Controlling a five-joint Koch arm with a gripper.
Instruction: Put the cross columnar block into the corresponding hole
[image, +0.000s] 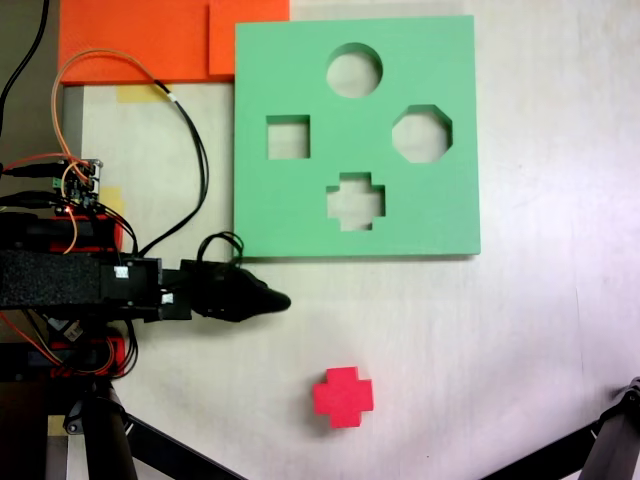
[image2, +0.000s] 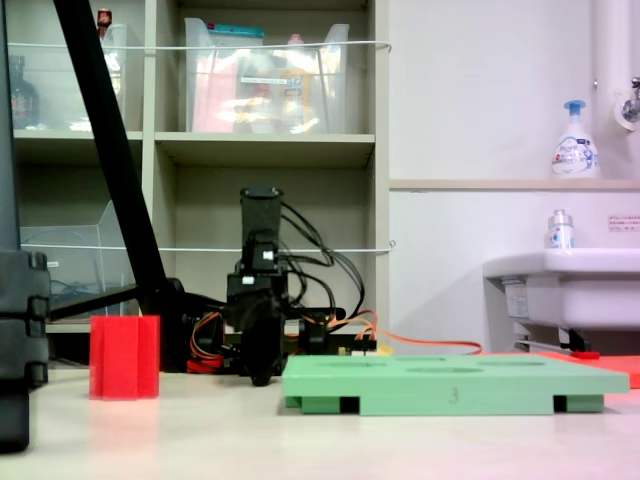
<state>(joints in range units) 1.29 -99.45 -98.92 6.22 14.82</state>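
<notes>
Your gripper (image: 275, 299) (jaws drawn to a narrow point, holding nothing) sits well apart from the cross columnar block (image: 343, 397), which lies toward the first exterior view's lower right of it.

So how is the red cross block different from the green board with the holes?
The cross columnar block is small, bright red and solid, while the green foam board is large, flat, square and cut through with four holes. The block stands upright on the table apart from the board; in the second exterior view it rises taller than the board lies. Its plus outline matches the corresponding hole.
</notes>
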